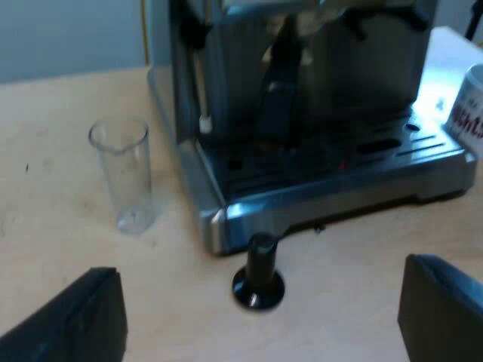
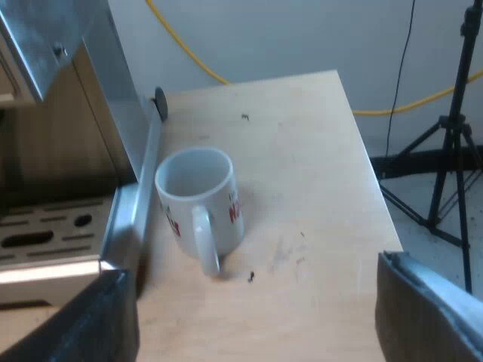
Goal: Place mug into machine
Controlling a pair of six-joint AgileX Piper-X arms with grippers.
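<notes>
The espresso machine (image 1: 302, 113) stands on a pale wooden bench (image 1: 60, 226), its slotted metal drip tray (image 1: 339, 162) at the front. Beyond the bench edge a black tripod (image 2: 453, 136) stands on the floor.

The mug (image 2: 200, 204) is upright on the bench just beside the machine's side, near a corner of the drip tray but not on it. It is white with red lettering on its wall, its inside is empty, and its handle is turned toward the right tool (image 2: 260, 320).

The right tool hangs over the bench short of the mug. Its 2 black fingers (image 2: 90, 317) are spread wide, gripping and touching nothing. The left tool (image 1: 256, 328) faces the machine's front, and its 2 fingers (image 1: 441, 309) are likewise wide apart and hold nothing.

A clear measuring glass (image 1: 124, 173) stands upright and empty near the machine's corner. A tamper with a black knob (image 1: 259, 275) stands on the bench just before the tray's front edge.
</notes>
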